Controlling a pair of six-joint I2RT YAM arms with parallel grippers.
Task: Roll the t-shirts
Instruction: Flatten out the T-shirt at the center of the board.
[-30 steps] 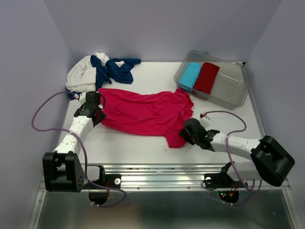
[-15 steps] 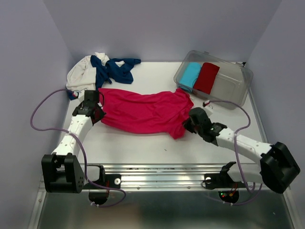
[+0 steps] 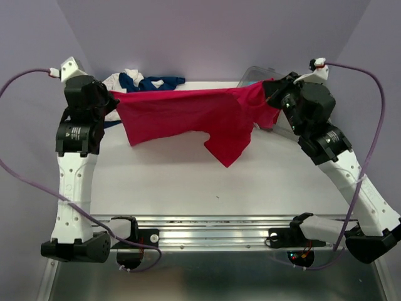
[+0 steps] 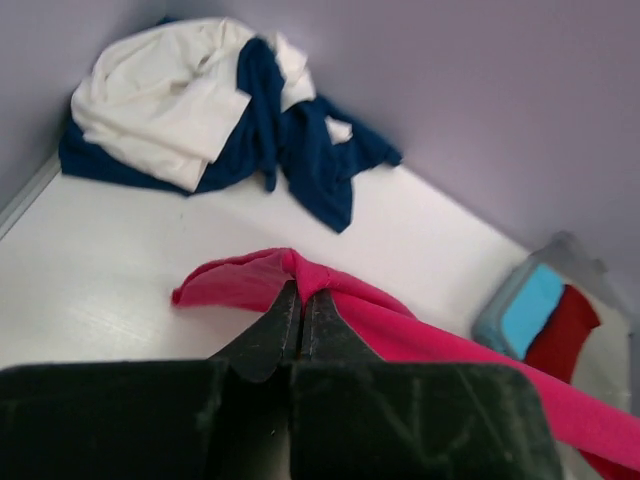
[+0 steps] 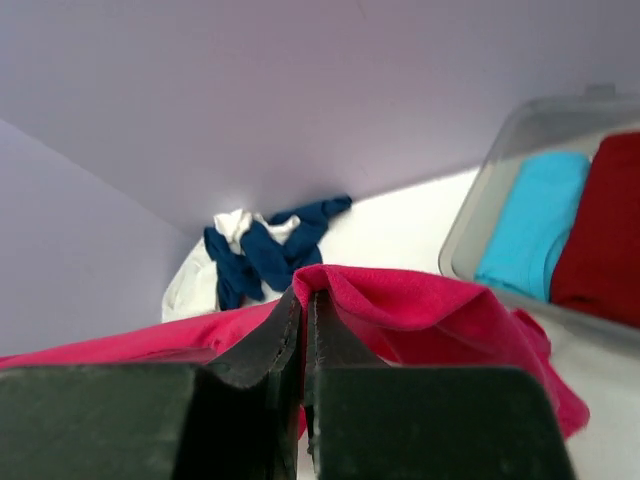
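The bright pink-red t-shirt hangs stretched in the air between both grippers, above the white table. My left gripper is shut on its left end, seen in the left wrist view with cloth pinched at the tips. My right gripper is shut on its right end; the right wrist view shows cloth folded over the tips. A white and a navy t-shirt lie heaped at the back left. A light blue and a dark red rolled shirt lie in the bin.
A clear plastic bin stands at the back right, partly hidden behind the right arm in the top view. Purple walls close in the table on three sides. Purple cables loop out from both arms.
Both grippers have risen from the table surface and lifted the pink-red t-shirt, which lay flat before and now hangs stretched between them near the back.
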